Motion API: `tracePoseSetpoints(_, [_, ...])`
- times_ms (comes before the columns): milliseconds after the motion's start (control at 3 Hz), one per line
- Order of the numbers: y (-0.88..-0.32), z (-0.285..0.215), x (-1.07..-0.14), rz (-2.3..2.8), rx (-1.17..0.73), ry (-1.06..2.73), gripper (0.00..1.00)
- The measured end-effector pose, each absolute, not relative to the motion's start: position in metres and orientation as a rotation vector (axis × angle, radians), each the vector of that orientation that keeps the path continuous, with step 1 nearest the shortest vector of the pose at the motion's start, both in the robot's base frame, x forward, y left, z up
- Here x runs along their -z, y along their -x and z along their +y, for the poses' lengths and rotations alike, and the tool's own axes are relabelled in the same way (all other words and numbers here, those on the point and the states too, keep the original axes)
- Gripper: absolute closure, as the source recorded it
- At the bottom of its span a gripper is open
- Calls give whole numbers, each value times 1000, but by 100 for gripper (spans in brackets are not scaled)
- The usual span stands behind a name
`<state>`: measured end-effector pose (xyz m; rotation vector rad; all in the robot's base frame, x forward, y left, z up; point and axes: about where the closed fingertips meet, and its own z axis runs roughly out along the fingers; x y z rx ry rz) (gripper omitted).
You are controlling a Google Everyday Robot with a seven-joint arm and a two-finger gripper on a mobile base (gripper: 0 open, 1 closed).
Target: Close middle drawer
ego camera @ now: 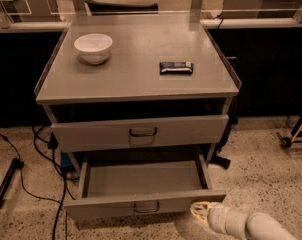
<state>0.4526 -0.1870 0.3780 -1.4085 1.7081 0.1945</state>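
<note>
The grey cabinet (pixel 136 84) shows two drawers. The middle drawer (pixel 106 206), with a low front panel and a small dark wire handle (pixel 147 208), is pulled far out, and its inside looks empty. Above it, the taller-fronted top drawer (pixel 181 131) sticks out slightly. The lowest drawer is hidden beneath. My gripper (pixel 200 211), pale on a white arm, comes in from the bottom right. It sits just in front of the right end of the middle drawer's front panel, very close to it; I cannot tell whether it touches.
A white bowl (pixel 93 47) and a dark wrapped bar (pixel 176 68) lie on the cabinet top. Black cables (pixel 46 184) and a dark pole (pixel 3 189) lie on the speckled floor at the left. A wheeled stand (pixel 291 136) is at the right. Dark counters stand behind.
</note>
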Motion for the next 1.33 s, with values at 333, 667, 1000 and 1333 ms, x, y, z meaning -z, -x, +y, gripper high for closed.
tracePoseSetpoints(333, [-471,-177,-374,1643,-177,1420,100])
tracePoseSetpoints(667, [-489,-171,-368,1605,-165,1424,100])
tracePoseSetpoints(1000, [-511,-163,-361,1582,-159,1425,100])
tracePoseSetpoints(1333, [-526,-156,-358,1568,-154,1430,100])
